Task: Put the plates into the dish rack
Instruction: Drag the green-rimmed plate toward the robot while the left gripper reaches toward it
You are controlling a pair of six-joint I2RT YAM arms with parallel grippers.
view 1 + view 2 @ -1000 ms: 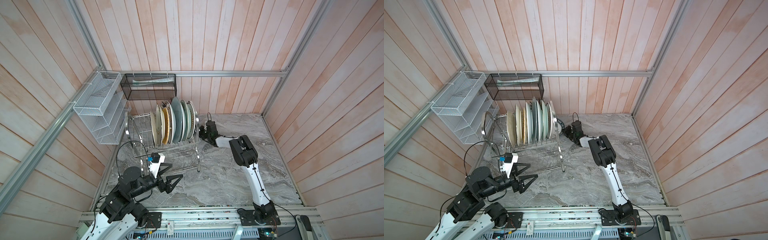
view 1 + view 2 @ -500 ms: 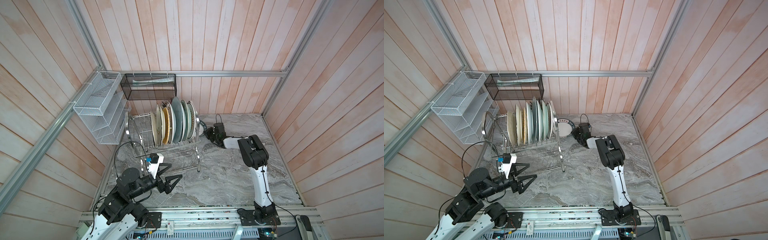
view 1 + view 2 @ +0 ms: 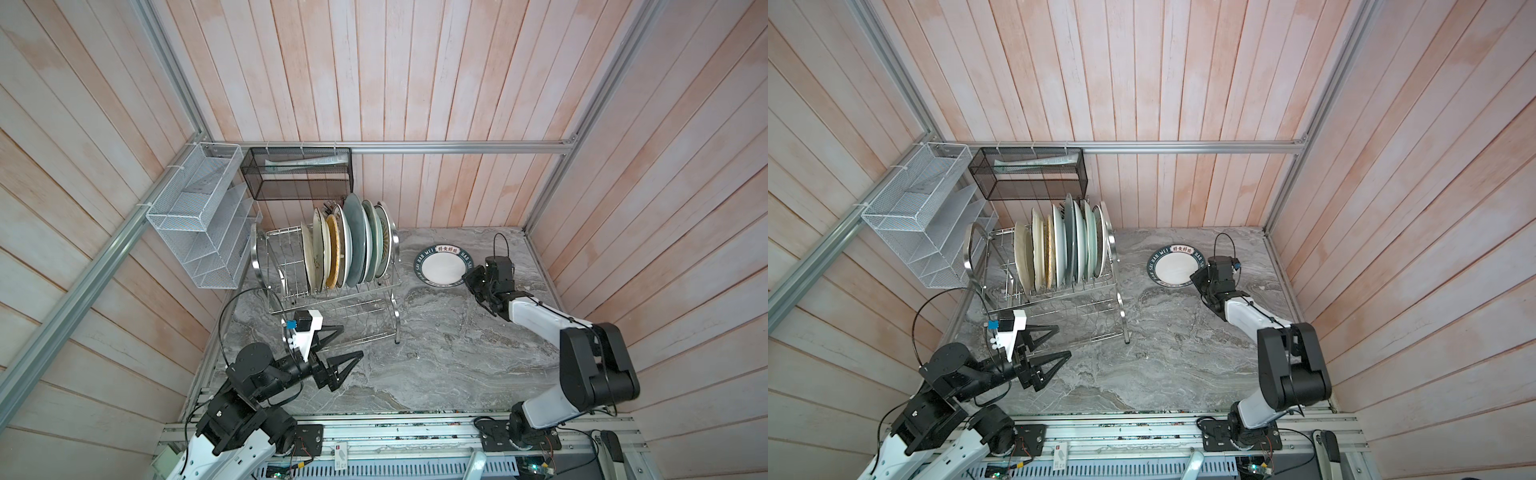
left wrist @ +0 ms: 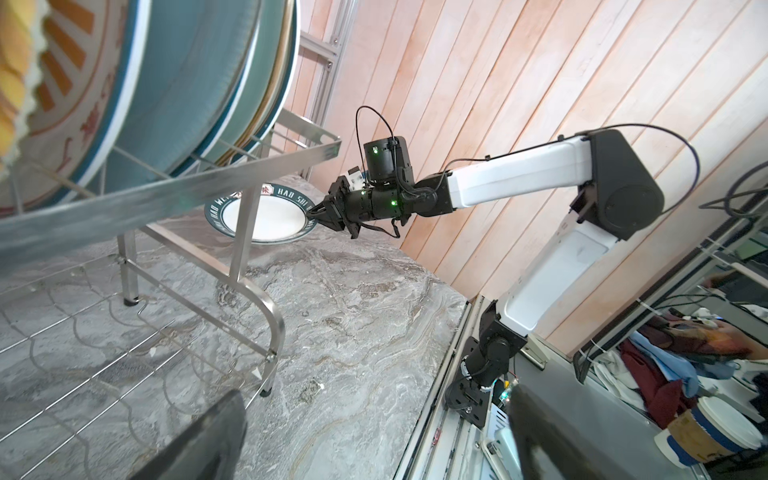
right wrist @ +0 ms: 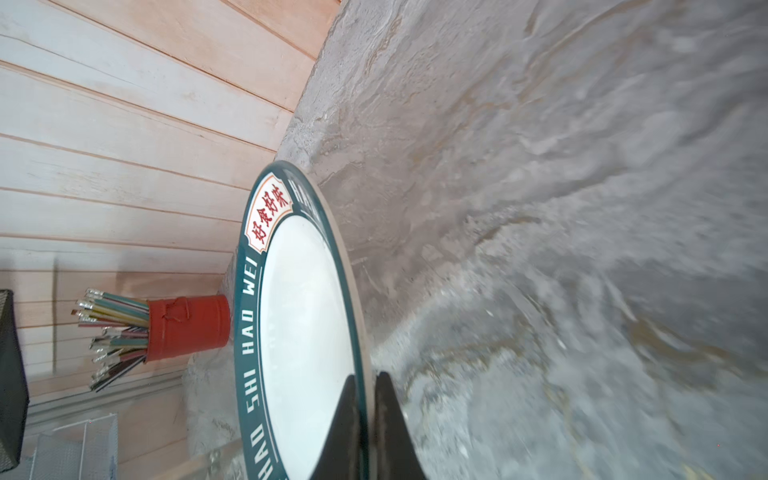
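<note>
Right hand: the right hand [image 3: 469,279] was clamped on the edge of a round white plate with a dark green lettered rim [image 3: 442,268], one finger [image 5: 348,428] on its face and the other under it.
Plate: it lay nearly flat, low over the grey marbled tabletop [image 3: 436,353]. I could not tell whether its far edge touched the tabletop.
Plate to hand: it stuck out from the fingertips toward the back wall and the rack.
Rack: the shiny steel two-tier wire dish rack [image 3: 254,253] stood near the plate but apart from it. A row of upright plates [image 3: 353,241] filled its nearer end, and bare prongs showed at the far end.
Left hand: the left hand [image 3: 351,340] hung wide open and empty before the lower tier.
Doing it well: I'd judge the plate needed lifting clear and turning on edge, then carrying over the racked plates into a free slot. A thin rim grip could slip.
</note>
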